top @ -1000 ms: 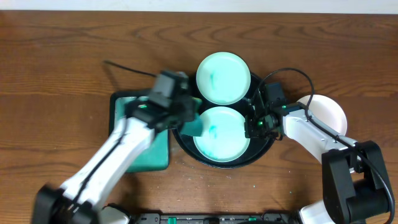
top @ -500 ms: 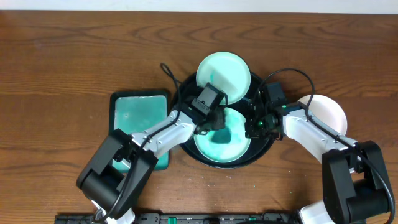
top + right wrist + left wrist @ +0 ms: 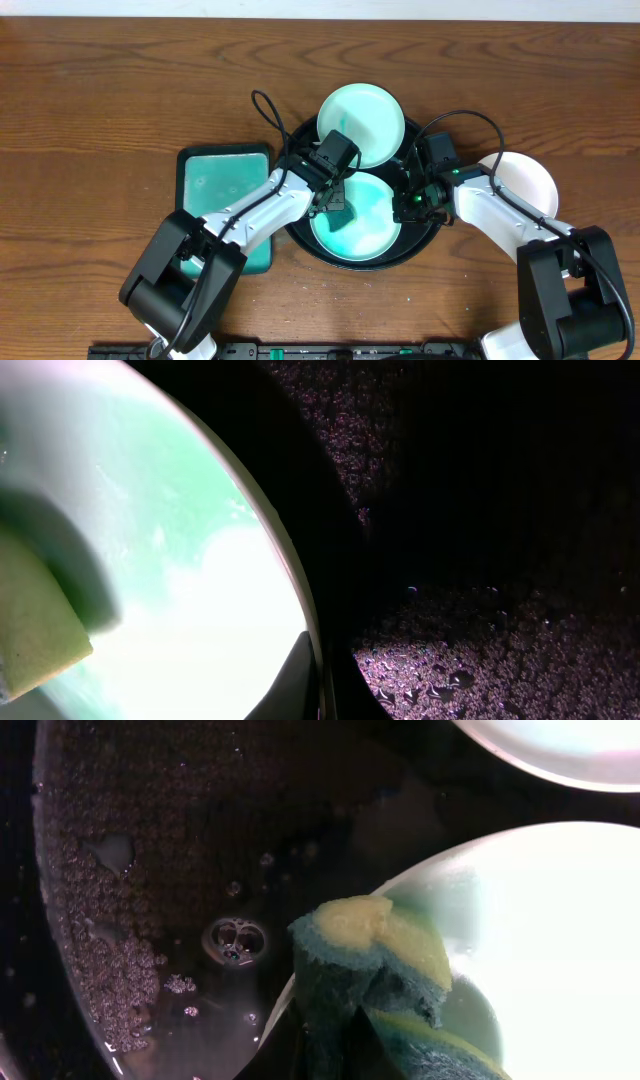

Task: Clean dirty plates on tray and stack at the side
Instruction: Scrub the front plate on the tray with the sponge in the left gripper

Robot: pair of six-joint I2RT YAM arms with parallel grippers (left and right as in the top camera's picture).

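A large round glossy black tray [image 3: 303,238] with a raised rim is set on the wood-grain table [image 3: 100,100], and its floor is beaded with water. A pale mint far plate [image 3: 372,120] is laid over the tray's far rim. A nearer plate [image 3: 370,228], smeared teal, is seated in the tray's near half. A white plate [image 3: 530,180] is placed on the table just right of the tray.

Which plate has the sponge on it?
The nearer plate in the tray: the sponge in the left gripper rests on it. The farther plate and off-tray plate have none.
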